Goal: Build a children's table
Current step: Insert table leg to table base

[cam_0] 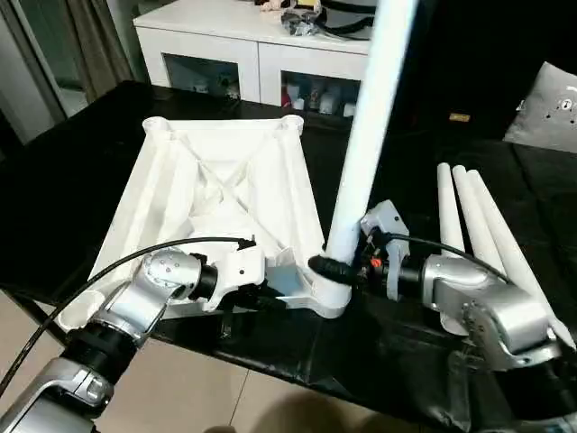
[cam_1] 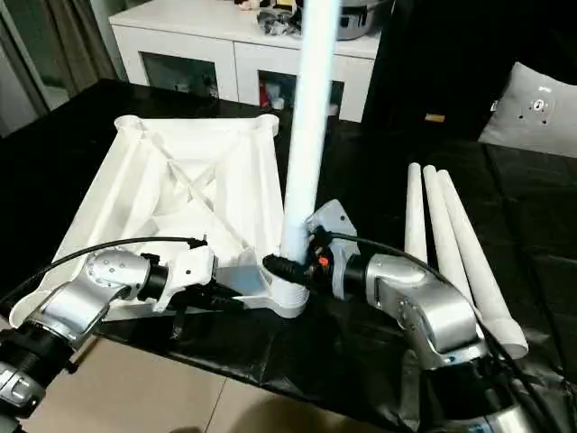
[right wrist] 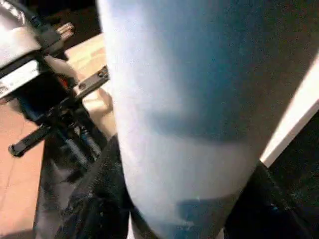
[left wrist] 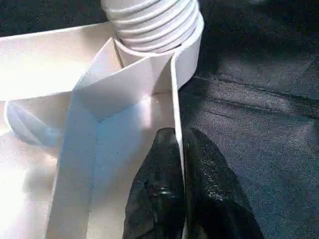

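**Robot holds a table leg upright in a corner socket**

A white plastic tabletop (cam_0: 216,194) lies upside down on a black table (cam_0: 72,189), its ribbed underside facing up. At the tabletop's near corner, closest to the robot's right arm, 1 white leg (cam_0: 365,135) stands upright in a round socket (cam_0: 329,293), its threaded end visible at the socket mouth in the left wrist view. The right gripper (cam_0: 335,268) is clamped around the base of this leg, 1 black finger on each side. The left gripper (left wrist: 182,184) pinches the tabletop's thin near edge wall just beside that socket, its 2 black fingers pressed together on the wall. 3 more white legs (cam_0: 473,225) lie side by side on the black table, past the right arm. A white cabinet (cam_0: 252,45) stands behind the table.
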`<state>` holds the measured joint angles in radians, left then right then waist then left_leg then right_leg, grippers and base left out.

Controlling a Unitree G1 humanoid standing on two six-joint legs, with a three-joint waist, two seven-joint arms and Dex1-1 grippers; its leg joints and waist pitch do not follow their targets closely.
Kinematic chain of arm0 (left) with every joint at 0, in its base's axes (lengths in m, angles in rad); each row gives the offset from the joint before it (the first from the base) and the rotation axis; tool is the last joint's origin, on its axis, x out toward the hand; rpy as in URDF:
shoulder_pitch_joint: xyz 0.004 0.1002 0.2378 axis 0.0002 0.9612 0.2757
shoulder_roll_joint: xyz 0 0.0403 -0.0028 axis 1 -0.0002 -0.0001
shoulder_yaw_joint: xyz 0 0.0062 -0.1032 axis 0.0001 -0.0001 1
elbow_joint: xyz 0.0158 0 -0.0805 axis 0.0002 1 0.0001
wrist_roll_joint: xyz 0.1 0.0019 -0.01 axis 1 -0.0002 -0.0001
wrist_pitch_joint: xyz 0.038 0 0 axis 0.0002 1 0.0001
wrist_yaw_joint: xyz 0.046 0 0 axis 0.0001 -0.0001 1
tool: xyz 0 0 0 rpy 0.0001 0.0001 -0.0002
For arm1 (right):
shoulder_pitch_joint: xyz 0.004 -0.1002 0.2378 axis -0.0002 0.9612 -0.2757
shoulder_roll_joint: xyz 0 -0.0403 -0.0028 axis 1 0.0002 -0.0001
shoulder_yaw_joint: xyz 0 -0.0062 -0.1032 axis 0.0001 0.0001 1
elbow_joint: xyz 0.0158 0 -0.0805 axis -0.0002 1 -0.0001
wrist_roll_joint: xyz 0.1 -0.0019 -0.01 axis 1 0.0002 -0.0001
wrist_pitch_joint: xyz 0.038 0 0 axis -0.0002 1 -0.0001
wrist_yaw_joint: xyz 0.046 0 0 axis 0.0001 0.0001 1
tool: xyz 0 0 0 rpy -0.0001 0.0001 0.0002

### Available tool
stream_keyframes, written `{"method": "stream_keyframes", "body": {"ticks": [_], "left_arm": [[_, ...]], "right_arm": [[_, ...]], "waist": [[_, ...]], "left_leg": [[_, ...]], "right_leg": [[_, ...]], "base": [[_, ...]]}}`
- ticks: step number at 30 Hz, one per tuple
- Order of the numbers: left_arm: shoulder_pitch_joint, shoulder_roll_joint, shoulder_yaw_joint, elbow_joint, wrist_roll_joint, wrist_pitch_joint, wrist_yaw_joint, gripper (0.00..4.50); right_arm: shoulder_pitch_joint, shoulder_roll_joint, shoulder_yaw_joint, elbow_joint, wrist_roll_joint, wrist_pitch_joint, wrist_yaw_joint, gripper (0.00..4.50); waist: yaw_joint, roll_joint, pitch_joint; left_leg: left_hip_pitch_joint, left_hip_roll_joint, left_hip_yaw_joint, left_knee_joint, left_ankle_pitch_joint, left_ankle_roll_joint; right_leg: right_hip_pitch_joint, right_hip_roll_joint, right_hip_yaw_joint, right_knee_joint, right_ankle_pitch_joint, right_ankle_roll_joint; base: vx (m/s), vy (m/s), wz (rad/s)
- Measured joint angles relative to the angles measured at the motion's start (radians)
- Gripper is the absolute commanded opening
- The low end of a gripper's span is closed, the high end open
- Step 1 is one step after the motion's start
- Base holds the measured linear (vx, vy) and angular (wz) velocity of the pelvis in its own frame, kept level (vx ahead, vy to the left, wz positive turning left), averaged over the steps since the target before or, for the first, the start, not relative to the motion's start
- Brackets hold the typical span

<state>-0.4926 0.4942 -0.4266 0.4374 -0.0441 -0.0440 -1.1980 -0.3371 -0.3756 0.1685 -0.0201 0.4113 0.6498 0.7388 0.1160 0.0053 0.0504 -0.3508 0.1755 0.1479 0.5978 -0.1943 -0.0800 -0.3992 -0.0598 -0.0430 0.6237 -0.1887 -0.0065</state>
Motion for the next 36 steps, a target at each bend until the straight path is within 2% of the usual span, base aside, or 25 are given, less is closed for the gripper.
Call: {"method": "stream_keyframes", "body": {"ticks": [4,7,11,14,17,21,25,30,33,36], "left_arm": [[0.004,0.001,0.007,-0.004,0.0,0.008,-0.006,0.0],[0.011,0.001,0.011,-0.013,0.0,0.016,-0.006,0.0],[0.016,-0.001,0.016,-0.02,0.0,0.025,-0.002,0.0],[0.026,-0.014,0.017,-0.02,0.003,0.027,0.012,0.0],[0.03,-0.024,0.017,-0.019,0.008,0.028,0.021,0.0],[0.031,-0.037,0.017,-0.015,0.018,0.028,0.034,0.0],[0.031,-0.04,0.017,-0.006,0.021,0.028,0.047,0.0],[0.029,-0.039,0.019,0.005,0.025,0.028,0.054,0.0],[0.026,-0.039,0.02,0.014,0.028,0.028,0.048,0.0],[0.012,-0.034,0.02,0.038,0.027,0.025,0.025,0.0]], "right_arm": [[0.024,0.02,-0.028,0.017,0.022,-0.025,-0.002,1.89],[0.065,0.055,-0.086,0.036,0.066,-0.036,-0.006,1.89],[0.098,0.072,-0.115,0.048,0.093,-0.07,-0.004,1.89],[0.155,0.085,-0.132,0.06,0.098,-0.154,0.017,1.89],[0.197,0.086,-0.131,0.058,0.089,-0.227,0.024,1.89],[0.214,0.044,-0.056,0.031,-0.014,-0.348,0.015,1.89],[0.21,0.032,-0.013,0.031,-0.089,-0.426,0.01,1.89],[0.155,0.003,0.041,0.047,-0.143,-0.428,0.019,1.89],[0.108,-0.018,0.08,0.073,-0.165,-0.414,0.055,1.89],[0.042,-0.018,0.091,0.12,-0.168,-0.359,0.115,1.89]], "waist": [[-0.001,0.0,0.0],[-0.001,0.0,-0.001],[-0.001,0.002,-0.001],[0.002,0.012,-0.008],[0.002,0.017,-0.011],[0.003,0.021,-0.013],[-0.004,0.021,-0.014],[-0.012,0.019,-0.014],[-0.017,0.018,-0.014],[-0.026,0.013,-0.017]], "left_leg": [[0.0,0.0,0.0,-0.001,0.0,0.0],[0.0,0.0,0.0,-0.002,0.0,0.0],[0.0,0.0,0.0,-0.003,0.0,0.0],[0.0,-0.001,0.001,-0.006,0.0,0.0],[0.0,-0.001,0.001,-0.007,0.0,0.001],[0.001,-0.001,0.001,-0.008,0.0,0.001],[0.005,-0.001,0.001,-0.008,0.0,0.001],[0.007,-0.001,0.0,-0.008,0.0,0.001],[0.013,-0.001,-0.002,-0.009,-0.001,0.001],[0.016,-0.001,-0.002,-0.014,-0.001,0.001]], "right_leg": [[0.0,0.0,0.0,0.0,0.0,0.0],[0.0,0.0,0.0,-0.001,0.0,0.0],[0.0,0.0,0.0,-0.002,0.0,0.0],[0.003,0.0,0.0,-0.009,0.0,0.0],[0.005,0.0,0.0,-0.011,0.0,0.0],[0.007,0.0,0.0,-0.013,0.0,0.0],[0.011,0.0,0.0,-0.015,-0.001,0.001],[0.011,0.0,-0.001,-0.017,-0.001,0.001],[0.015,0.0,-0.003,-0.022,-0.001,0.001],[0.018,0.0,-0.004,-0.029,-0.001,0.001]], "base": [[0.0,0.0,0.0],[0.0,0.0,0.0],[0.0,0.0,0.0],[0.0,0.0,0.0],[0.0,0.0,0.0],[0.0,0.0,0.0],[0.0,0.0,0.0],[0.0,0.0,0.0],[0.0,0.0,0.0],[0.0,0.0,0.0]]}}
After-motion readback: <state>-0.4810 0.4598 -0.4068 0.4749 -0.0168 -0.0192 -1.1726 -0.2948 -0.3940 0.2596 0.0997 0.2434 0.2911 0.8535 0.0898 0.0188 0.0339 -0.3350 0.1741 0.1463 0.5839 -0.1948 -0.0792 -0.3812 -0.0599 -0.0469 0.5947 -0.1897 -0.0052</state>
